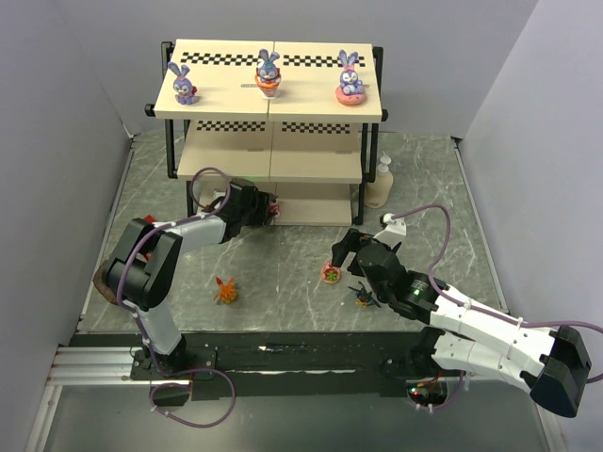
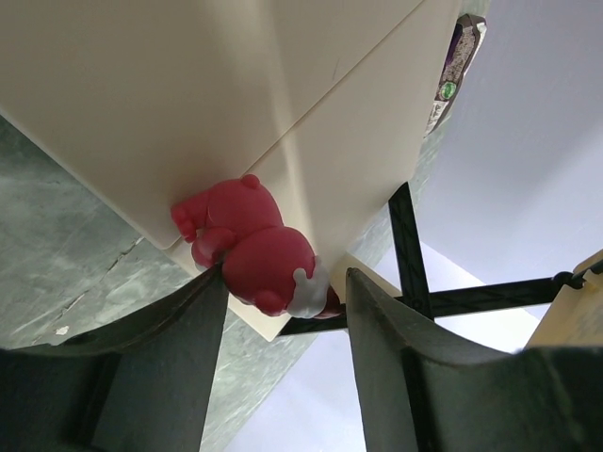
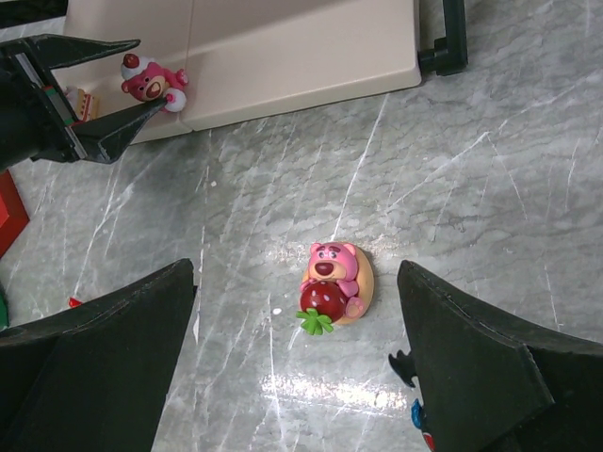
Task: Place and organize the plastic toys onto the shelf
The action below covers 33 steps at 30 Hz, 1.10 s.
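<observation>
Right gripper [image 3: 297, 271]: jaws spread wide, nothing held, hovers over table [image 3: 490, 188].
Pink bear figure [image 3: 332, 287]: on table directly below, inside finger gap, slightly toward right finger. Head-to-strawberry axis runs crosswise to closing line. Right arm is nearer.
Likely next: straight descent, then close.
Left gripper [image 2: 287, 281]: jaws spread. Red figure [image 2: 247, 247] between them touches one finger, at edge of shelf [image 2: 141, 94] lowest board.
</observation>
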Each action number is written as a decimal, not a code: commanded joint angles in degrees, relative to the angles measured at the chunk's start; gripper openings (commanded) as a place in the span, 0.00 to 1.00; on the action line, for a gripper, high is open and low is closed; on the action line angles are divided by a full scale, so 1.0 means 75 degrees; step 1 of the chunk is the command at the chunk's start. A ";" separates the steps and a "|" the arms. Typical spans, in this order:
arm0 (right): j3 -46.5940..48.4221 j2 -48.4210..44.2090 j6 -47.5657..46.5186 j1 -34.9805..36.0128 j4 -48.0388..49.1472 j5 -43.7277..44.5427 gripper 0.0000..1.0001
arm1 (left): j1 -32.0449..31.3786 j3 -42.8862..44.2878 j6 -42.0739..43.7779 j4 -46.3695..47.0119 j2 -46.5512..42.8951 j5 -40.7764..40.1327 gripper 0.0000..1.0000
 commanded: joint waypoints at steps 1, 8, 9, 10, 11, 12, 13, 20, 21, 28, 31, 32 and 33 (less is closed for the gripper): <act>-0.0063 -0.0069 0.0048 -0.0064 0.0206 0.0096 0.95 | -0.0046 0.0225 -0.0097 -0.0176 0.0131 0.0125 0.59; -0.0051 -0.0057 0.0048 -0.0064 0.0194 0.0108 0.95 | -0.0046 0.0237 -0.0085 -0.0164 0.0155 0.0137 0.63; -0.0051 -0.0057 0.0048 -0.0076 0.0183 0.0108 0.95 | -0.0046 0.0249 -0.0085 -0.0176 0.0155 0.0137 0.64; -0.0051 -0.0045 0.0048 -0.0076 0.0183 0.0108 0.95 | -0.0046 0.0261 -0.0097 -0.0187 0.0155 0.0125 0.65; -0.0051 -0.0057 0.0048 -0.0076 0.0194 0.0108 0.95 | -0.0046 0.0272 -0.0097 -0.0199 0.0143 0.0113 0.65; -0.0051 -0.0057 0.0048 -0.0064 0.0183 0.0108 0.95 | -0.0046 0.0261 -0.0108 -0.0211 0.0143 0.0101 0.66; -0.0051 -0.0045 0.0048 -0.0064 0.0183 0.0119 0.95 | -0.0046 0.0249 -0.0132 -0.0199 0.0131 0.0101 0.66; -0.0075 -0.0034 0.0060 -0.0076 0.0194 0.0096 0.94 | -0.0046 0.0214 -0.0179 -0.0071 0.0096 0.0101 0.59; -0.0063 -0.0033 0.0060 -0.0064 0.0206 0.0096 0.95 | -0.0046 0.0202 -0.0190 -0.0047 0.0096 0.0101 0.57; -0.0063 -0.0022 0.0048 -0.0064 0.0230 0.0073 0.94 | -0.0046 0.0179 -0.0167 0.0000 0.0014 0.0101 0.54; -0.0063 -0.0022 0.0048 -0.0064 0.0230 0.0073 0.94 | -0.0046 0.0167 -0.0167 0.0012 0.0002 0.0113 0.56; -0.0075 -0.0010 0.0037 -0.0064 0.0241 0.0061 0.94 | -0.0046 0.0167 -0.0167 0.0012 0.0002 0.0101 0.57; -0.0075 -0.0010 0.0037 -0.0064 0.0241 0.0061 0.94 | -0.0046 0.0167 -0.0167 0.0023 0.0002 0.0101 0.57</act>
